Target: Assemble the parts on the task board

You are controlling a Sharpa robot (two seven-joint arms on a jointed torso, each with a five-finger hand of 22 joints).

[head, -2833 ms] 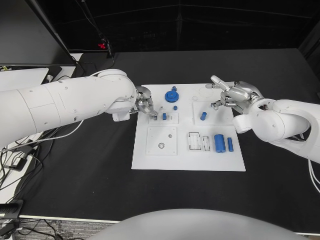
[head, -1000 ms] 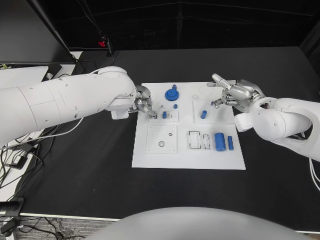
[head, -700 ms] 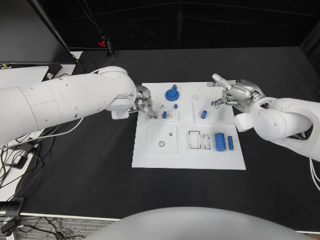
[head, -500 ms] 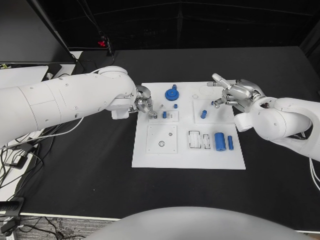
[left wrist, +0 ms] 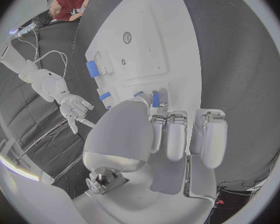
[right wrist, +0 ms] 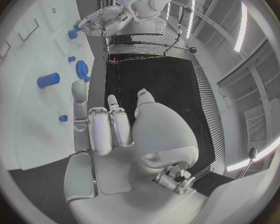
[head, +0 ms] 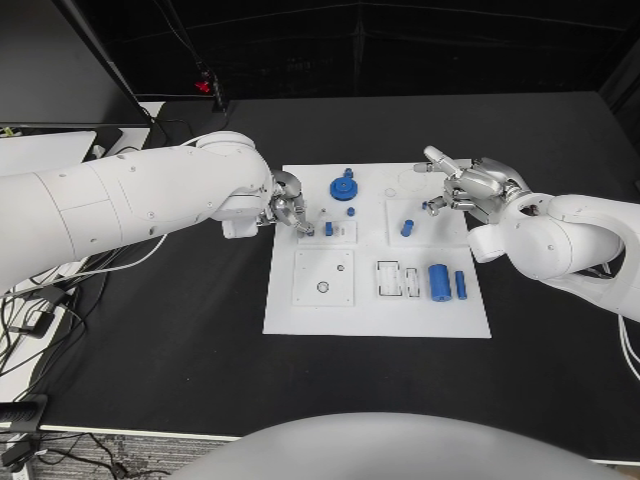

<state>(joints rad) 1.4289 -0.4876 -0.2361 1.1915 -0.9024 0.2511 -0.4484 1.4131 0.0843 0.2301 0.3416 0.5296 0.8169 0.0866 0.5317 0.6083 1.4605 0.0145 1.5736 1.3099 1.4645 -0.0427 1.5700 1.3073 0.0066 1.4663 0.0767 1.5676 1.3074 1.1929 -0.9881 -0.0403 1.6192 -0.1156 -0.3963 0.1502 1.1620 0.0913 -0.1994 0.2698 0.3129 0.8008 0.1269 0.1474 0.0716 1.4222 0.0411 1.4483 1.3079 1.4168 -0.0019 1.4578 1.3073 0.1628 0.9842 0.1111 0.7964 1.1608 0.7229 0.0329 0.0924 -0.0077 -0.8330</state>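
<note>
Pinching blue peg (left wrist: 155, 97) (wrist view): left robot hand (head: 290, 212)

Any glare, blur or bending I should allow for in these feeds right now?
Head view: sharp, evenly lit, task board bright on black, no glare. Left wrist view: fisheye bends the board's edges; left robot hand blocks much. Right wrist view: same bending, ceiling strip lights glare.

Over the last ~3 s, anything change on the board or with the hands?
Little. The left hand has edged slightly toward the far left of the task board, its fingers by the small blue peg; whether it grips the peg can't be told. The right hand stayed over the board's far right, holding nothing. The blue gear, the large blue cylinder and the other parts haven't moved.
</note>
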